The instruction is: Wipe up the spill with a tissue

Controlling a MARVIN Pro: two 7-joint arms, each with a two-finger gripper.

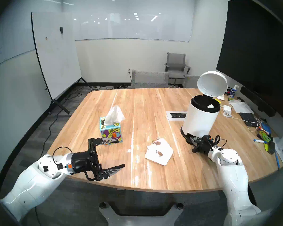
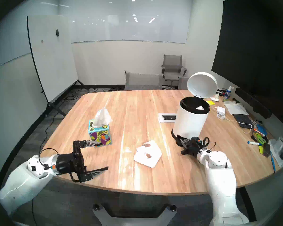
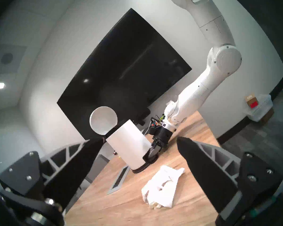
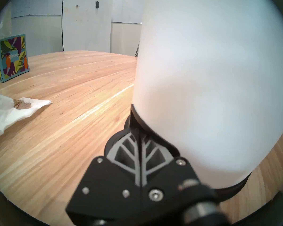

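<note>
A white tissue [image 1: 158,151] [image 2: 148,155] lies flat on the wooden table [image 1: 153,109], with brown wet patches soaked into it. Just left of it sits a small pale blot of the spill [image 1: 129,150]. My left gripper [image 1: 121,153] [image 3: 140,142] hovers open and empty left of the tissue [image 3: 162,186], in front of the colourful tissue box [image 1: 111,131] [image 2: 100,134]. My right gripper [image 1: 190,139] [image 4: 137,131] is shut, with its tips pressed down on the black pedal at the base of the white bin [image 1: 201,119] [image 4: 211,74]. The bin's lid [image 1: 211,83] stands open.
A crumpled white tissue lies inside the bin. A power outlet plate [image 1: 176,116] is set into the table left of the bin. Keyboard [image 1: 247,118], cables, markers and a spray bottle [image 1: 233,92] crowd the right edge. Chairs stand beyond the table, a whiteboard [image 1: 55,54] at the left.
</note>
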